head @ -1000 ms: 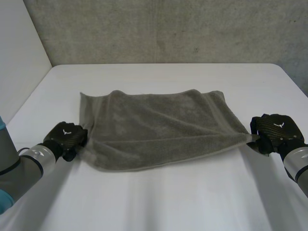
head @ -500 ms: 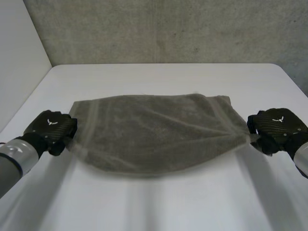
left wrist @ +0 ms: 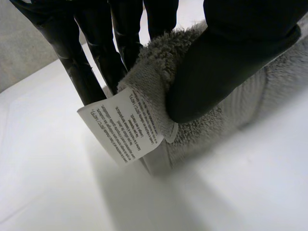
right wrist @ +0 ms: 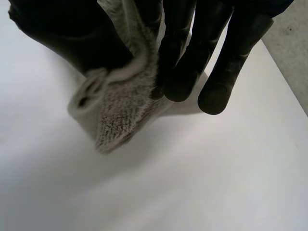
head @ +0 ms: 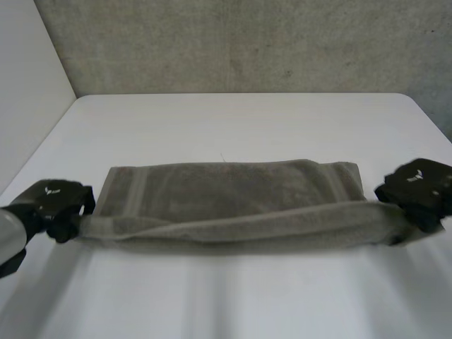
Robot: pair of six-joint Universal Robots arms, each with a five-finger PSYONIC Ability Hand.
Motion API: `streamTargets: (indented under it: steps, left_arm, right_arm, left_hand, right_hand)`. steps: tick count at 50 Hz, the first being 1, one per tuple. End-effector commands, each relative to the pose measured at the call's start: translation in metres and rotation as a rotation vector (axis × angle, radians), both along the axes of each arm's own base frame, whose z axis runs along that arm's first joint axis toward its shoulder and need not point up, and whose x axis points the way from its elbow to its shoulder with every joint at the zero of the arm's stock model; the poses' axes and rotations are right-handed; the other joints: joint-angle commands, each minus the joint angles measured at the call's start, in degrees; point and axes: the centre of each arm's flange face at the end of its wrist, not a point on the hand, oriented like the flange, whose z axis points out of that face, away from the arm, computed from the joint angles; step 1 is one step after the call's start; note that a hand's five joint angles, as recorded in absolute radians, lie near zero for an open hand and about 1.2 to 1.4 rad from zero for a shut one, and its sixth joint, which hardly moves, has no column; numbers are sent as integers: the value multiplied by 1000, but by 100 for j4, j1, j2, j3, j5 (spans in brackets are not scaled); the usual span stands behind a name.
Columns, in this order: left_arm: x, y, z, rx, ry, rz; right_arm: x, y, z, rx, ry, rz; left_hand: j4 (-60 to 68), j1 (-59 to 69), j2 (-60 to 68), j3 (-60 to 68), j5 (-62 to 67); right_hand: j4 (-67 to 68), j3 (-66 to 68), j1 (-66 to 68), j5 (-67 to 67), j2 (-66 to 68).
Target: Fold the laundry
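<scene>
Pinching towel corner between thumb and fingers, left hand [head: 60,200] sits at worktop's [head: 233,120] left side; white care label [left wrist: 122,130] hangs just under the thumb. Grey towel [head: 233,187] spans mid-worktop, far half flat, near edge taut between hands. Right hand [head: 420,185] pinches opposite corner, thumb against fingers.

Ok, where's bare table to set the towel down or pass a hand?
Bare table lies beyond the towel, up to the wall, and on its near side. Crowded at the towel's two ends, where the left hand and right hand pinch it.
</scene>
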Motion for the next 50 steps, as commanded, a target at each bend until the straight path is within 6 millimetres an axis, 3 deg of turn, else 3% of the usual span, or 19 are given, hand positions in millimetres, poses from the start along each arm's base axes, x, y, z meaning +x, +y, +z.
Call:
streamTargets:
  steps: [1, 2, 4, 5, 10, 17, 24, 34, 35, 36, 37, 38, 39, 40, 41, 46, 50]
  left_arm:
    - [-19, -56, -18, 29, 138, 27]
    - [-19, -56, -18, 29, 138, 27]
    - [-20, -81, -27, 46, 194, 78]
    - [-20, -81, -28, 46, 194, 78]
    - [-26, -120, -45, 30, 257, 133]
    - [-30, -153, -57, -28, 261, 190]
    - [-35, -160, -71, -26, 246, 195]
    - [-41, -159, -80, -23, 240, 188]
    - [-41, -160, -80, -25, 240, 189]
    - [-41, -160, -79, -28, 241, 189]
    - [-41, -160, -79, -28, 241, 189]
    - [-41, -160, -79, -30, 239, 188]
    - [-40, -160, -78, -34, 238, 193]
    - [-40, -160, -78, -34, 238, 193]
    - [-41, -160, -76, -39, 237, 194]
    - [-41, -159, -65, -61, 236, 201]
    - [-41, -157, -48, -91, 245, 199]
  right_arm:
    - [40, -45, -19, -40, -44, 14]
    - [40, -45, -19, -41, -44, 14]
    - [47, -68, -29, -93, -76, -4]
    - [47, -68, -29, -93, -76, -4]
    - [72, -99, -50, -212, -108, -33]
    - [81, -121, -69, -276, -76, -90]
    - [85, -139, -88, -287, -43, -129]
    - [81, -151, -95, -316, -4, -204]
    - [81, -151, -95, -316, -4, -204]
    - [81, -151, -95, -316, -1, -208]
    - [81, -152, -96, -318, -1, -213]
    - [81, -152, -96, -318, -1, -213]
    - [81, -152, -95, -324, -2, -218]
    - [81, -152, -94, -327, -6, -218]
    - [81, -152, -94, -327, -6, -218]
    - [82, -154, -79, -363, -32, -226]
    - [82, -155, -43, -449, -123, -253]
  left_hand:
    - [1021, 1246, 1035, 1052, 1175]
    - [1021, 1246, 1035, 1052, 1175]
    - [1021, 1246, 1035, 1052, 1175]
    - [1021, 1246, 1035, 1052, 1175]
    - [1021, 1246, 1035, 1052, 1175]
    - [1021, 1246, 1035, 1052, 1175]
    - [1021, 1246, 1035, 1052, 1175]
    - [1021, 1246, 1035, 1052, 1175]
    - [324, 549, 338, 355, 478]
    - [-1332, -1106, -1318, -1301, -1178]
    - [-1348, -1123, -1334, -1317, -1194]
    - [-3330, -3105, -3316, -3299, -3176]
    - [-4616, -4390, -4602, -4584, -4461]
    - [-4628, -4403, -4615, -4597, -4474]
    - [-5528, -5303, -5514, -5497, -5374]
    - [-5890, -5665, -5876, -5859, -5736]
    - [-5890, -5665, -5876, -5859, -5736]
  right_hand:
    - [306, 284, 362, 277, 302]
    - [306, 284, 362, 277, 302]
    - [306, 284, 362, 277, 302]
    - [306, 284, 362, 277, 302]
    - [306, 284, 362, 277, 302]
    - [306, 284, 362, 277, 302]
    - [306, 284, 362, 277, 302]
    - [45, 24, 101, 16, 42]
    - [43, 21, 98, 13, 39]
    - [-2872, -2893, -2816, -2901, -2875]
    - [-5499, -5520, -5443, -5528, -5502]
    - [-5525, -5547, -5469, -5554, -5528]
    - [-6694, -6716, -6638, -6723, -6698]
    - [-6694, -6716, -6638, -6723, -6698]
    - [-6694, -6716, -6638, -6723, -6698]
    - [-6694, -6716, -6638, -6723, -6698]
    - [-6694, -6716, -6638, -6723, -6698]
